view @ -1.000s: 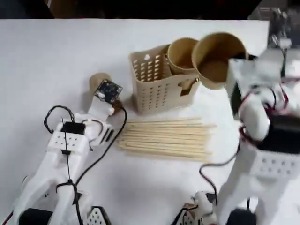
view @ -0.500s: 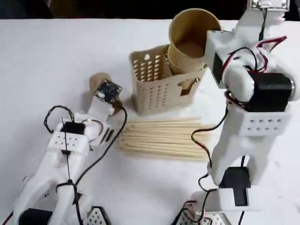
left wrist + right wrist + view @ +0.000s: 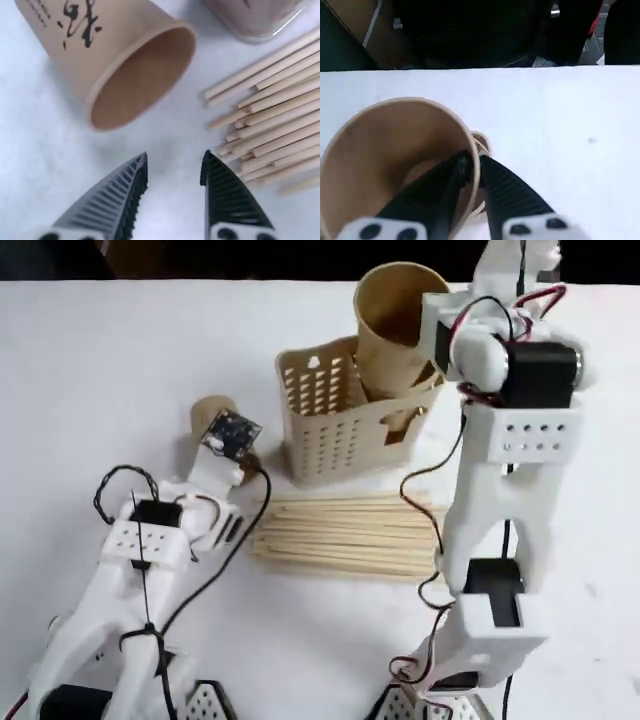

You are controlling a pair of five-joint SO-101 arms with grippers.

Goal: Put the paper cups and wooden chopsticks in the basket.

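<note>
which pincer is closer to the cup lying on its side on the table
Left. The left pincer sits open just short of the tipped cup; the right pincer is over at the basket, shut on the rim of a second cup.

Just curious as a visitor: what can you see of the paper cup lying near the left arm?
The paper cup is brown, with dark print on its wall. It lies on its side on the white table, empty, its round mouth turned toward the open left gripper, which does not touch it. The chopsticks lie beside it, apart from it.
</note>
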